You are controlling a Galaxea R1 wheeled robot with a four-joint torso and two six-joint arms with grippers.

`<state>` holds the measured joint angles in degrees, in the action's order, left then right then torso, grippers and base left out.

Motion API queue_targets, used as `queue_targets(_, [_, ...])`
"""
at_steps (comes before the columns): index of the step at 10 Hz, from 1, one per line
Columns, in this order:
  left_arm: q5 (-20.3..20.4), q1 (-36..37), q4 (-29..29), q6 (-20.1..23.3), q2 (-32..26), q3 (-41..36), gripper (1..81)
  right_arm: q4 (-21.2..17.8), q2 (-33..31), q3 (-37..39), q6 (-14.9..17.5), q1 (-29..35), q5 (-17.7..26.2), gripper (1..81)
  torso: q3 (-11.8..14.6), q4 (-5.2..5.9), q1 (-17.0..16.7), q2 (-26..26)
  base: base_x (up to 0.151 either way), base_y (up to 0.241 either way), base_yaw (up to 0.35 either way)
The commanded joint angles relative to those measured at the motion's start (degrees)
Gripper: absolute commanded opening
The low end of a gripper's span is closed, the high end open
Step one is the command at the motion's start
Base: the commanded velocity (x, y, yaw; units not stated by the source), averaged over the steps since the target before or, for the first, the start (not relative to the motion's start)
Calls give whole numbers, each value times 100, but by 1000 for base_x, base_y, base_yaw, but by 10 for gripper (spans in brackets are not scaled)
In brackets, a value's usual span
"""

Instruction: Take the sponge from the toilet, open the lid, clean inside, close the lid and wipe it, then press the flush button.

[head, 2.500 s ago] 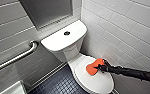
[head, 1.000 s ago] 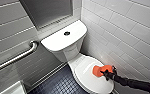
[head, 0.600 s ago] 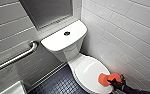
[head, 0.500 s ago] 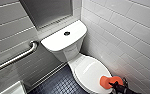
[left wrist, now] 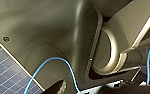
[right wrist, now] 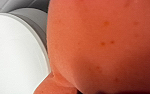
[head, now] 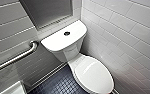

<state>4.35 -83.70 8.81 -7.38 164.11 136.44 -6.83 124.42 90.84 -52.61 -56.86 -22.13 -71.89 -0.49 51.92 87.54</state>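
Lying closed, lid (head: 94, 75) long axis toward lower-right | sponge (right wrist: 103, 45) beside lid | grippers: cannot tell

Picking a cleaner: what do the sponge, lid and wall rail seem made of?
The sponge: soft-looking orange foam, matte, dotted with small pores. The lid: smooth glossy white, probably plastic, showing light streaks. The rail: grey metal, likely steel, dull sheen.

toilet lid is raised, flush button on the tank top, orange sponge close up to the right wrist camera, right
Not quite: the lid is down, closed over the bowl, as the head view shows. The flush button is on the tank top and the sponge is close to the right wrist camera.
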Motion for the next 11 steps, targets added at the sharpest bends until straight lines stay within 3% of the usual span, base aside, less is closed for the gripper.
queue_targets(1, [-488,-230,41,34,17,-100,811,331,-976,-1041,198,-217,15,10,0,0,0,0,0,0,0])
queue_targets(3, [-479,-222,41,43,43,-100,811,349,-1460,-1763,558,-104,68,10,0,0,0,2,0,0,0])
queue_targets(4, [-462,-222,50,43,43,-100,811,349,-1680,-2070,734,203,381,10,0,0,0,2,0,0,0])
queue_targets(7, [-453,-222,50,43,35,-100,811,349,-1619,-2212,779,1037,1263,10,0,0,0,2,0,0,0])
queue_targets(11, [-444,-222,41,43,26,-100,811,314,-723,-1624,735,2568,3144,10,0,0,0,2,0,0,0])
